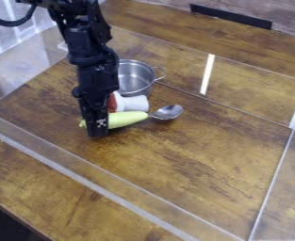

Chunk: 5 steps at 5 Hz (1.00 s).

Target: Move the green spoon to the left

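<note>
Pincer (pixel 95 127) points straight down onto the wooden table (pixel 175 179), clamped on the green spoon (pixel 135 118) at the handle's left end. Handle runs off to the pincer's right, w/ the shiny bowl at the far end, resting on the wood. Just behind the pincer & spoon sits a small white and red toy (pixel 131 102), touching the silver pot (pixel 137 75) behind it. Clear plastic walls (pixel 207 73) ring the whole area.

Green spoon (pixel 135 118), yellow-green handle, shiny silver bowl rightward, beside the pot.
</note>
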Each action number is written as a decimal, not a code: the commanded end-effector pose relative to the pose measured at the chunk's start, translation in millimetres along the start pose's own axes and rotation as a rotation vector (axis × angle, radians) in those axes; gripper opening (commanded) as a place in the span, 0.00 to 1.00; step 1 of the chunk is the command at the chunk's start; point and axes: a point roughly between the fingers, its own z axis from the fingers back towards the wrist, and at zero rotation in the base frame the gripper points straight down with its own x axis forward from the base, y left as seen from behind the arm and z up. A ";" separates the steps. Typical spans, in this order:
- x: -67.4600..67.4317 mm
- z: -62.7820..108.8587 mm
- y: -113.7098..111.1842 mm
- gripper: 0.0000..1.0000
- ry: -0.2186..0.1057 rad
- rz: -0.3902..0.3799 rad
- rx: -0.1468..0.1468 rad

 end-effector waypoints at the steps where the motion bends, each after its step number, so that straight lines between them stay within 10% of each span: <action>1: 2.4 41.8 18.5 0.00 -0.081 0.039 0.100; 5: -28.6 42.1 61.3 0.00 -0.078 0.177 0.131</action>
